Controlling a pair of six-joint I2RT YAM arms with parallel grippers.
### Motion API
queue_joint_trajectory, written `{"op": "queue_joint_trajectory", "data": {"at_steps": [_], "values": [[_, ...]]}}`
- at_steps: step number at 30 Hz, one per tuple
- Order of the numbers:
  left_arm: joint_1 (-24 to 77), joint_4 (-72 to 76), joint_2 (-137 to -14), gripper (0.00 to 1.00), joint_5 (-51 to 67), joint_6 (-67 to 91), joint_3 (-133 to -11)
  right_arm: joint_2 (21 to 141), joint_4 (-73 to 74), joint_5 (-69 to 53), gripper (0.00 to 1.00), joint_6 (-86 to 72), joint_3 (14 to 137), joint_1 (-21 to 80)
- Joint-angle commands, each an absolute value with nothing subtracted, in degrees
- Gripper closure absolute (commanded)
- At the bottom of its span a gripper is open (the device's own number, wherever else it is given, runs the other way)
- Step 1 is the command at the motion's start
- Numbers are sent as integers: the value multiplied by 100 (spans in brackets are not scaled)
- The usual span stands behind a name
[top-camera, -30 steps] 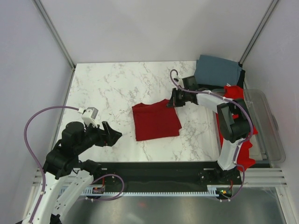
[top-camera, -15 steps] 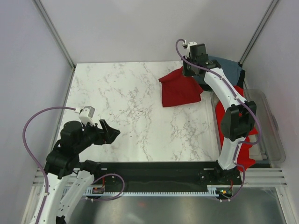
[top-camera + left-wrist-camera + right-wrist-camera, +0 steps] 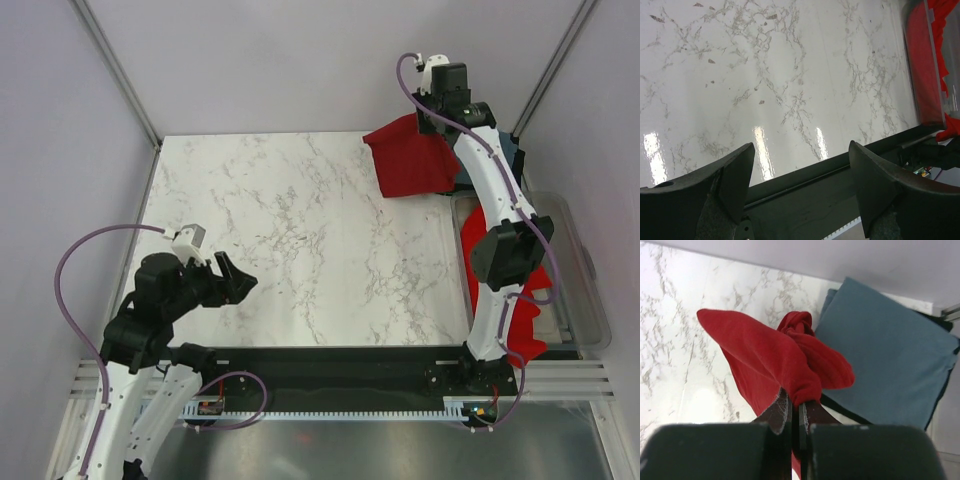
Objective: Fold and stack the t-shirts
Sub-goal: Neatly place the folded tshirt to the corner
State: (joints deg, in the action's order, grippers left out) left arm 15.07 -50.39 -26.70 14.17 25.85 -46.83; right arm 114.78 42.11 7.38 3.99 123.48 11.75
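My right gripper [image 3: 430,125] is shut on a bunched edge of the folded dark crimson t-shirt [image 3: 410,160] and holds it in the air at the table's back right. In the right wrist view the gripper [image 3: 795,407] pinches the crimson cloth [image 3: 775,355] just left of the folded slate grey-blue t-shirt [image 3: 885,355], which lies flat with a black edge [image 3: 850,412] showing under it. The brighter red t-shirt [image 3: 522,322] hangs crumpled over a bin at the right. My left gripper [image 3: 235,282] is open and empty at the front left, above bare marble [image 3: 790,75].
A clear plastic bin [image 3: 580,260] stands along the table's right edge; its red contents show in the left wrist view [image 3: 925,65]. White walls close the back and sides. A black rail [image 3: 340,365] runs along the near edge.
My right gripper has lifted the crimson shirt off the middle of the table and carried it to the back right, up to the grey-blue shirt. The left arm has barely moved.
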Motion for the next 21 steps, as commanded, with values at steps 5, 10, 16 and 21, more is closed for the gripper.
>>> {"op": "queue_joint_trajectory", "data": {"at_steps": [5,10,16,21], "values": [[1459,-4843,-2874,18,1608,2549,-4676,11549,3973,502,100,642,13166,660],[1459,-4834,-2962,18,1626,2549,-4676,11628,3859,168,100,493,13227,291],[1459,-4843,-3032,18,1608,2549,-4667,11804,3779,-244,100,343,13438,-184],[1459,-4869,-3102,19,1608,2531,-4684,12014,3700,-553,100,246,13597,-509]]}}
